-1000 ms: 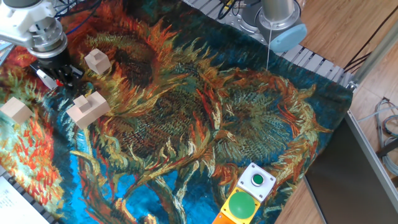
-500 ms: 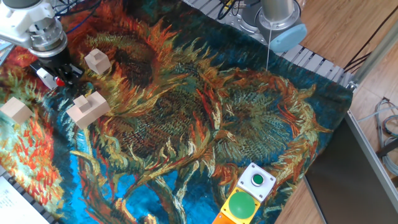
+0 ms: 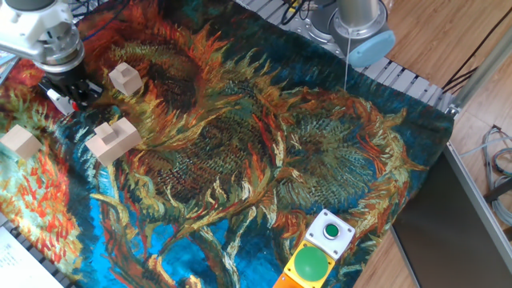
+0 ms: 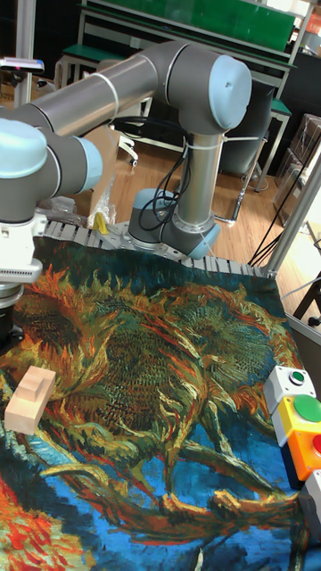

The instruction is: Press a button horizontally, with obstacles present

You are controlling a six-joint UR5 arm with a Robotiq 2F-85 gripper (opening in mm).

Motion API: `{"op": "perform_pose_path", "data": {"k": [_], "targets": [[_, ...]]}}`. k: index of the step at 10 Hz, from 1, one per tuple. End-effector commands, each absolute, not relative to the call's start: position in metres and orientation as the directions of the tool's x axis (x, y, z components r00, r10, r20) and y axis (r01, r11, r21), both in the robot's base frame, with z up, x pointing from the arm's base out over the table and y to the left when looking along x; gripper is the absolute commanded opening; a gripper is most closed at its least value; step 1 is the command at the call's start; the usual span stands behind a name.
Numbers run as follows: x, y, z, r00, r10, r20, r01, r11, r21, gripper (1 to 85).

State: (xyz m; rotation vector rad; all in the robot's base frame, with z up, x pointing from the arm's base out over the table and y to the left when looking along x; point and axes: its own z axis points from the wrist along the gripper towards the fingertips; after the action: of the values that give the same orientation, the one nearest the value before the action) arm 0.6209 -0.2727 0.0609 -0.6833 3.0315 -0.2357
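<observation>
Low at the far left corner of the surface [image 3: 264, 144]: end effector [image 3: 74, 90], black fingers down beside the button [image 3: 56, 98], a small white box on a black base, red cap mostly hidden behind them. Cannot tell from either view whether parted or closed; no clear sight of the fingertips.

Hemmed in by three wooden obstacles: far cube [image 3: 124, 78] just to the right of the end effector, stepped block [image 3: 114, 139] nearer the front, edge cube [image 3: 20, 142] by the left edge. All three upright and apart from the fingers, as far as visible. Well away at the front right corner, and no part of the job: green button [image 3: 331, 232] on its white box, green dome [image 3: 312, 262] on yellow.

From the tall view, only the wrist above and the stepped block below; button out of frame there.

Judged to be at, or just short of, the press itself. Done, by the look of it: the approach between the blocks, with nothing toppled. Not confirmed: contact with the red cap. Left to do on this reading: a level sideways push on the cap, then a retreat clear of far cube and stepped block.
</observation>
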Motion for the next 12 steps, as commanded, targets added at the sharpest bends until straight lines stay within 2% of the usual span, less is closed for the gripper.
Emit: {"op": "perform_pose_path", "data": {"k": [1, 4, 7, 12], "targets": [[0.619, -0.272, 0.065, -0.896, -0.444, 0.008, -0.44, 0.885, -0.151, 1.3], [0.625, -0.26, 0.062, -0.899, -0.437, -0.012, -0.432, 0.891, -0.138, 1.3], [0.619, -0.272, 0.074, -0.903, -0.43, 0.003, -0.425, 0.893, -0.151, 1.3], [0.62, -0.266, 0.073, -0.912, -0.411, -0.014, -0.406, 0.905, -0.132, 1.3]]}}
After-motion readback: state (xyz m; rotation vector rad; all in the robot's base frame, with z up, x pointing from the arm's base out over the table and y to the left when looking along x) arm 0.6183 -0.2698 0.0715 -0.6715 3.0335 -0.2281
